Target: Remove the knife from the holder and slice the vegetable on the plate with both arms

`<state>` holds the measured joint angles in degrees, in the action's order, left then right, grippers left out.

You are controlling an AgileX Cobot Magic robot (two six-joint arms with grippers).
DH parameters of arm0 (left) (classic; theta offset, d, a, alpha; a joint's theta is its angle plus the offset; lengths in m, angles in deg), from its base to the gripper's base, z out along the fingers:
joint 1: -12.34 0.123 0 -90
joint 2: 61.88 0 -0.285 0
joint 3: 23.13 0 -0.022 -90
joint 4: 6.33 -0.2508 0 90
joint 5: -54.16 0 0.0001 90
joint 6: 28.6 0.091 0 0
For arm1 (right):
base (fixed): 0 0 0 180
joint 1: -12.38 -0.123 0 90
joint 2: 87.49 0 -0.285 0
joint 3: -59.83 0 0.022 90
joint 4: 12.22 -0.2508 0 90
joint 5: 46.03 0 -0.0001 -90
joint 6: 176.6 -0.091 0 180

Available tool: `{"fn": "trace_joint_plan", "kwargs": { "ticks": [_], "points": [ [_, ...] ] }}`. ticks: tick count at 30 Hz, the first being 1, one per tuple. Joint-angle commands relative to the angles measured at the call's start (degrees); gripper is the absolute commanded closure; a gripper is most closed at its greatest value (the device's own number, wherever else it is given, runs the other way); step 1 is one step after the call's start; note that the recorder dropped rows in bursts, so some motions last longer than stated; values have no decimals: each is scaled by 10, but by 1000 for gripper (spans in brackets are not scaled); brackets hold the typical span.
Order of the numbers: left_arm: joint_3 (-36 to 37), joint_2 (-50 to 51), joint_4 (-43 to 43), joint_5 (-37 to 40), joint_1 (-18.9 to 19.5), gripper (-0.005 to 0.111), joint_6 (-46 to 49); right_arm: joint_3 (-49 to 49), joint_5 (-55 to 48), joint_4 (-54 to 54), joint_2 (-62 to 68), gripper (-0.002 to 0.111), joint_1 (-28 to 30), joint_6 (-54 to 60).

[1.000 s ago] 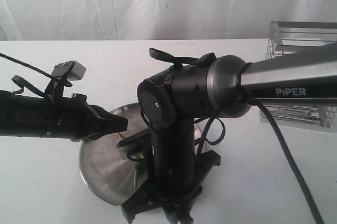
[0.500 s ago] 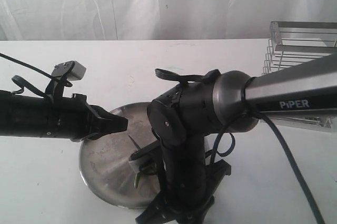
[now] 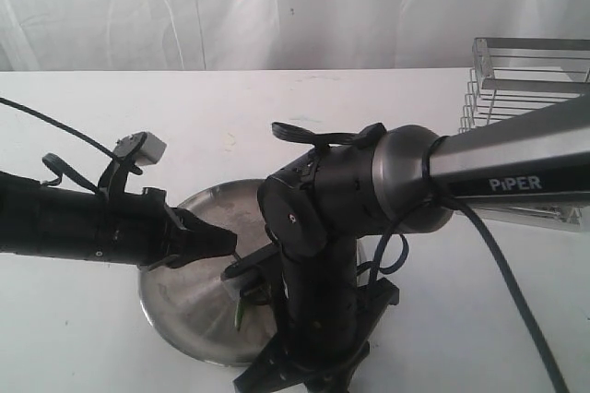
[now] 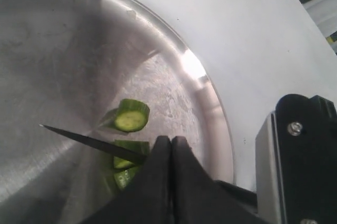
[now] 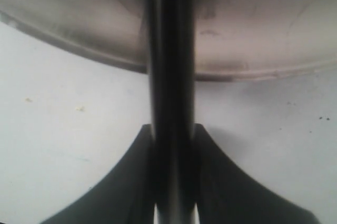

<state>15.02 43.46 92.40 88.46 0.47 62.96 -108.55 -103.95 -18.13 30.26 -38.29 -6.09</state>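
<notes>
Now, long black-handled steel knife (image 5: 171,50) over small green vegetable pieces (image 4: 131,119)
On the white table (image 3: 92,116) the large round steel plate (image 3: 171,308) lies well apart from the silver wire holder (image 3: 525,75). The right black gripper (image 5: 172,129) clamps the knife handle; the narrow blade crosses the cut pieces in the plate. The left black gripper (image 4: 171,142) is closed, empty, just beside them

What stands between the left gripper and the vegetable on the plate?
Only the knife. In the left wrist view its blade crosses the cut pieces of the vegetable, right in front of the tips of the shut left gripper. Nothing else visible on the plate is in the way.
</notes>
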Motion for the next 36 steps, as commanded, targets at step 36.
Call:
{"fn": "trace_joint_plan", "kwargs": {
  "ticks": [36],
  "points": [
    [-50, 176, 12, -2, -33, 107, 49, 3, -2, -1, -4, 108, -1, 7]
  ]
}}
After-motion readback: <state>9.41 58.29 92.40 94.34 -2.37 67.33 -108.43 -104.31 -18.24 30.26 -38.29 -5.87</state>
